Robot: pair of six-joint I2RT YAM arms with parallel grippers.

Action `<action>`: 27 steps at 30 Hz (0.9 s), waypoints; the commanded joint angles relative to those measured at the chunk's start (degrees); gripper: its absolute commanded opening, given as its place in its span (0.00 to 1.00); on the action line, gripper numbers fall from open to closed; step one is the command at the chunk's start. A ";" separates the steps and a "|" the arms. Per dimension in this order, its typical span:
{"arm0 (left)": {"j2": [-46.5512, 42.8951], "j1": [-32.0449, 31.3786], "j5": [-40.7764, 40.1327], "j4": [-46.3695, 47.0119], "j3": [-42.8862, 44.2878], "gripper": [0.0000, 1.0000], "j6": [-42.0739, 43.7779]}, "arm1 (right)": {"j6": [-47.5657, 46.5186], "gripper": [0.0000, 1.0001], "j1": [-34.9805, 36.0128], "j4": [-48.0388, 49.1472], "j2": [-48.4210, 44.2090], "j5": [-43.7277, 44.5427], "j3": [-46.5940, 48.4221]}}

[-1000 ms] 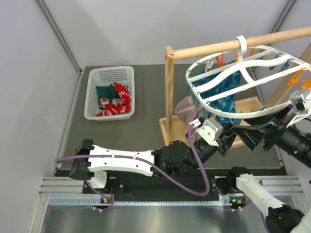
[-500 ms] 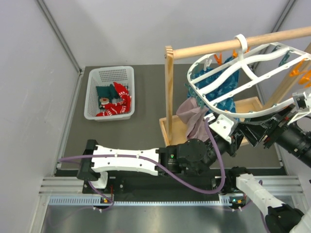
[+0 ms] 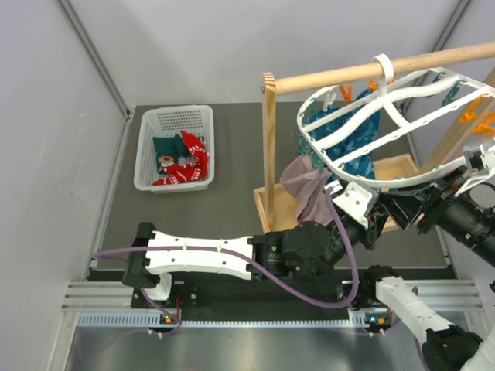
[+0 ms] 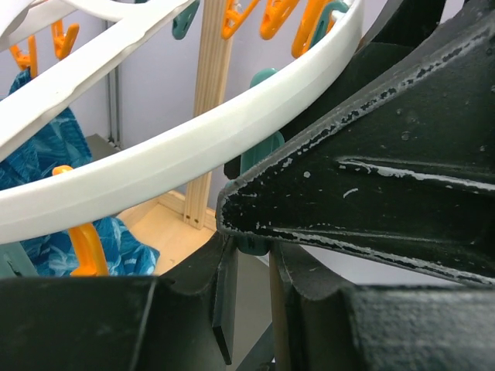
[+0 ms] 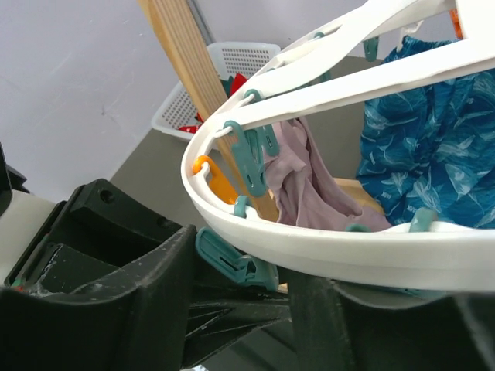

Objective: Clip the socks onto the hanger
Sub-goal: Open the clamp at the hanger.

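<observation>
Just under the hanger's (image 4: pixel 155 166) near rim, left tool (image 4: pixel 249 259) pinches a teal clip (image 4: pixel 259 166); right tool's (image 5: pixel 244 267) grip cannot be told.

Socks (image 3: pixel 181 162) in basket (image 3: pixel 176 110), left of hanger (image 3: pixel 340 133) on rod (image 3: pixel 325 76)

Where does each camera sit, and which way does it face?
Top external: high behind the bases, facing down at basket and hanger; left arm, right arm show.
Left wrist: just under the hanger's rim, looking across and slightly down; left fingers show.
Right wrist: slightly above the rim, facing mauve cloth and basket; right fingers show.
Shared: both wrist views show the rim's teal clips.
</observation>
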 commanded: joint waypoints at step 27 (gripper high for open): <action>-13.82 -0.19 6.65 12.39 -19.79 0.83 2.41 | 5.55 0.00 -0.79 6.04 -2.91 0.88 -7.45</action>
